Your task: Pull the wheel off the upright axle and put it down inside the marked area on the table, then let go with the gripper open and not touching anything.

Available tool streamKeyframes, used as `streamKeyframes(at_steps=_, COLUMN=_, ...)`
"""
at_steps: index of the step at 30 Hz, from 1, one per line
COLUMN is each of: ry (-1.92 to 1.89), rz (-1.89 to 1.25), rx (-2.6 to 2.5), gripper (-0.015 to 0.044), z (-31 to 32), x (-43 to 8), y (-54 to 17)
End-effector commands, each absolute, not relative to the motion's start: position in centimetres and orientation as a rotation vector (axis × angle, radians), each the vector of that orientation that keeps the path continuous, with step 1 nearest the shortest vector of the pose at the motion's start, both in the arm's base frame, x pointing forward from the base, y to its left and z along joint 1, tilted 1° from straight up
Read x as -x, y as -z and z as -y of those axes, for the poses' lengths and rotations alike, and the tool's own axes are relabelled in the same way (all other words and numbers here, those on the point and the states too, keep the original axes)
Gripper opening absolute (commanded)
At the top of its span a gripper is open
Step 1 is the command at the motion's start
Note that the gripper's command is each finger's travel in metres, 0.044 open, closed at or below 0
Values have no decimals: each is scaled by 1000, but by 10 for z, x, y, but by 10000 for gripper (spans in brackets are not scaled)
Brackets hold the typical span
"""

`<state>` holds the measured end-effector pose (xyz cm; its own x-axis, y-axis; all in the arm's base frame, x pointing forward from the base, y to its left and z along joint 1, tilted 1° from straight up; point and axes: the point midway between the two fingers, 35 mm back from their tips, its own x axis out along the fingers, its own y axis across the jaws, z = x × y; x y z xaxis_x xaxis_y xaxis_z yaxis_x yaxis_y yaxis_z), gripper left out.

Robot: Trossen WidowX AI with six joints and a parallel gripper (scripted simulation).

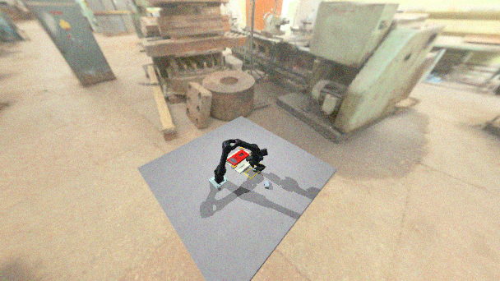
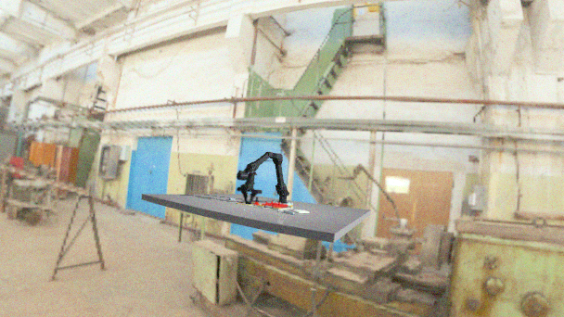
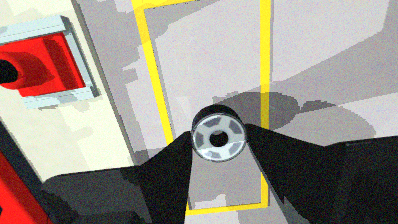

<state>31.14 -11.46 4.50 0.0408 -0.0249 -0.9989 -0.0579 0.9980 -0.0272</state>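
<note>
The wheel (image 3: pixel 219 154), with a black tyre and a pale spoked hub, is held between the two black fingertips of my gripper (image 3: pixel 217 133) (image 1: pixel 258 168) (image 2: pixel 249 201). The hub faces the wrist camera, and its centre hole is dark. The marked area is a yellow outline (image 3: pixel 265 60) (image 1: pixel 252 177); in the wrist view the wheel appears between its long sides, toward its near end. The wheel's exact height over the table is hard to tell. A red block in a pale frame (image 3: pixel 75 70) carries a round black upright, apparently the axle (image 3: pixel 7 71), with no wheel on it.
A cream board (image 3: pixel 95 145) lies beside the marked area. A larger red part (image 1: pixel 238 157) lies on the board, near the arm. A small pale blue block (image 1: pixel 266 184) lies on the grey table (image 1: pixel 173 181), beyond the outline.
</note>
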Motion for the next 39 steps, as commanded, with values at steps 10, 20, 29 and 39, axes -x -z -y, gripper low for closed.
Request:
streamKeyframes(at_steps=10, ry=-25, rz=-1530, rx=66, gripper=262, z=115, x=-311, y=-45)
streamKeyframes(at_steps=20, ry=-30, rz=-1529, rx=68, gripper=300, z=113, x=-309, y=-105)
streamKeyframes(at_steps=29, ry=-28, rz=-1531, rx=67, gripper=440, z=98, x=-269, y=-126)
streamKeyframes(at_steps=39, ry=-32, rz=-1536, rx=66, gripper=440, z=82, x=-225, y=-146)
